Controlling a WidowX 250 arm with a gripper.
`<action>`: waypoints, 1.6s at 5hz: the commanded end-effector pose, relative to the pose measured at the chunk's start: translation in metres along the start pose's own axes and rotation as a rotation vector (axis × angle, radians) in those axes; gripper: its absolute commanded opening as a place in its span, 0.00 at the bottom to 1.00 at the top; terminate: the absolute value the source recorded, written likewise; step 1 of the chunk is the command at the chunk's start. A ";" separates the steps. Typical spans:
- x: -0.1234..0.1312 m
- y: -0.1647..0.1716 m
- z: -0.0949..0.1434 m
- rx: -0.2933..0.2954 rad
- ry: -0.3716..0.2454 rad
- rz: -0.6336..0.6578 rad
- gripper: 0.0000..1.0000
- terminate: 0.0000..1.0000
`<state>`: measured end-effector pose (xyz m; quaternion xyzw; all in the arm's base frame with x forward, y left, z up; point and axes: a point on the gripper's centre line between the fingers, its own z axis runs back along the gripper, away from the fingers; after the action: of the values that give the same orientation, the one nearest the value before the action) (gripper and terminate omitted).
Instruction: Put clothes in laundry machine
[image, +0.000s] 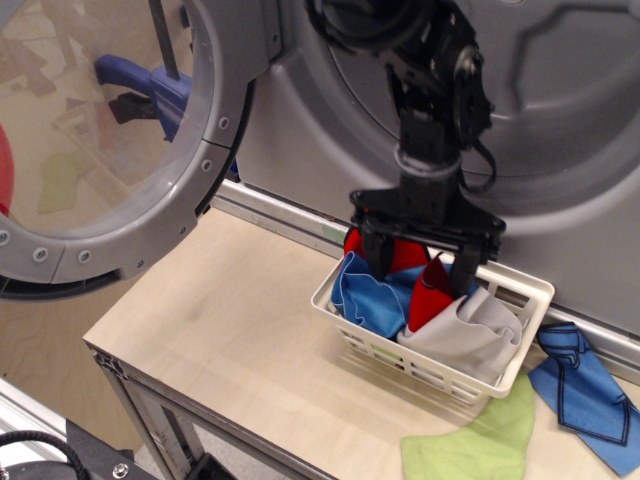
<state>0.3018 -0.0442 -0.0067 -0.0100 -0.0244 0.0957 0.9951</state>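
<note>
A pale plywood table (230, 340) stands against the front of a big grey laundry machine (560, 110). At the far left its round porthole door (110, 150) hangs swung open. Further right a white lattice basket (345, 300) sits on the table near the machine's sill, and the clothes are in it: a blue cloth (362, 295) at the left end, a red cloth (430, 297) poking up in the middle, a white-grey cloth (470, 335) to the right.

The black gripper (422, 272) hangs straight over the basket with its two fingers spread apart, tips down among the cloths on either side of the red one — nothing is clamped yet.

The risks, as I judge them: the fingers sit close to the basket's back rim, so closing could snag the lattice and drag the light basket; or they may pinch blue and red together. Right of the basket, a green cloth (475, 440) and another blue cloth (585, 395) lie loose on the table.
</note>
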 end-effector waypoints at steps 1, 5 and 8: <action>0.027 0.018 -0.011 0.055 -0.042 0.016 1.00 0.00; 0.015 0.011 -0.046 0.087 -0.010 -0.003 0.00 0.00; -0.003 -0.003 0.023 0.143 -0.204 0.059 0.00 0.00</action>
<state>0.2923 -0.0467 0.0003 0.0808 -0.0884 0.1290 0.9844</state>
